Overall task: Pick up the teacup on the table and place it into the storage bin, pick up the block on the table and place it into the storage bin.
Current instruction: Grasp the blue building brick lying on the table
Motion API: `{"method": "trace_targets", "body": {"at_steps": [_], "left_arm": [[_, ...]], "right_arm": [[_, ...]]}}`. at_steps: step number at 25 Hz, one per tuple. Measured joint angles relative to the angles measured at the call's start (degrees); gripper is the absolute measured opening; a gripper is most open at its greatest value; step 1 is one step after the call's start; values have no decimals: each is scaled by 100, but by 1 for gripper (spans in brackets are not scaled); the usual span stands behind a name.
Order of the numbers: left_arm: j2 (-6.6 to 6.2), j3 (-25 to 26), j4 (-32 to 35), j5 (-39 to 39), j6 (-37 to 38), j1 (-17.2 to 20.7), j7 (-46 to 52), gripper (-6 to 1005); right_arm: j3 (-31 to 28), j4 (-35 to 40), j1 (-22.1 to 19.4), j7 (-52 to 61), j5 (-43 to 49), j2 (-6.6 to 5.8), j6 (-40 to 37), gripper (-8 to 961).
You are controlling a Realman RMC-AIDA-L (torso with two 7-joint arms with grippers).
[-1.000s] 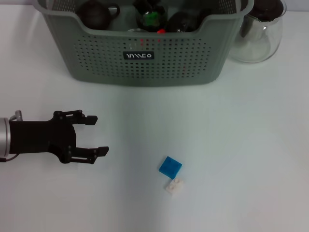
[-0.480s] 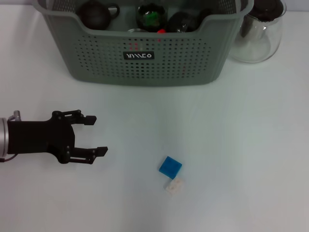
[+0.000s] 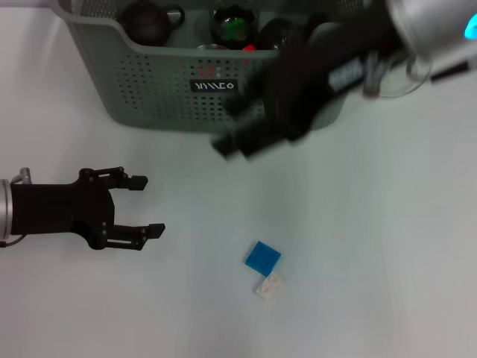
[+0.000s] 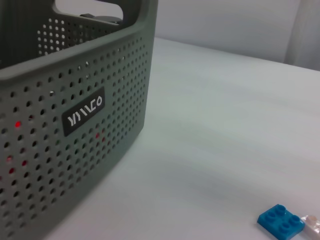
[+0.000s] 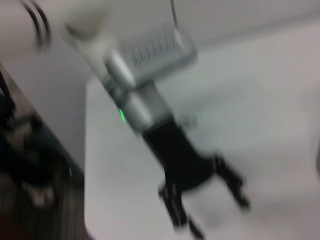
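The grey-green storage bin (image 3: 149, 89) stands at the back of the white table and also shows in the left wrist view (image 4: 75, 115). Dark teapots (image 3: 145, 21) and other dark items lie inside it. I see no teacup on the table. A blue block (image 3: 262, 256) lies in the front middle, touching a small white block (image 3: 269, 286); both also show in the left wrist view, blue (image 4: 280, 222) and white (image 4: 312, 223). My left gripper (image 3: 153, 205) is open and empty at the left, level with the table. My right gripper (image 3: 232, 128) is motion-blurred in front of the bin.
A clear glass pitcher (image 3: 402, 86) stands right of the bin, partly hidden by my right arm (image 3: 417, 22). The right wrist view shows my left arm's gripper (image 5: 210, 200) farther off over the white table.
My right arm has swung into view from the upper right and now crosses in front of the bin. The left gripper and the blocks have not moved.
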State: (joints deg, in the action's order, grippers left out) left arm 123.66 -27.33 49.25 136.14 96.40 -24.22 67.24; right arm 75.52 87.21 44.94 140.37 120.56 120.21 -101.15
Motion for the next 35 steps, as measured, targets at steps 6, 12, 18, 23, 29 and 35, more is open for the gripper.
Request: {"method": "trace_targets", "body": {"at_steps": [6, 12, 18, 23, 29, 35], "left_arm": [[-21, -1, 10, 13, 0, -3, -28, 874], [-24, -1, 14, 8, -6, -23, -41, 874], [-26, -4, 15, 4, -12, -51, -44, 874], [-26, -9, 7, 2, -16, -56, -42, 874], [-15, -9, -14, 0, -17, -57, -43, 874], [-5, -9, -26, 0, -16, -57, -44, 873]], "right_arm": [[951, -242, 169, 989, 973, 9, 43, 580], [2074, -1531, 888, 1783, 1547, 40, 351, 635], [2731, -2725, 1413, 1999, 1457, 90, 1118, 701], [3067, -3136, 1482, 1979, 1016, 92, 1601, 896], [3846, -3184, 1437, 2199, 880, 116, 2112, 895], [4273, -3191, 1431, 2382, 874, 132, 2444, 894]]}}
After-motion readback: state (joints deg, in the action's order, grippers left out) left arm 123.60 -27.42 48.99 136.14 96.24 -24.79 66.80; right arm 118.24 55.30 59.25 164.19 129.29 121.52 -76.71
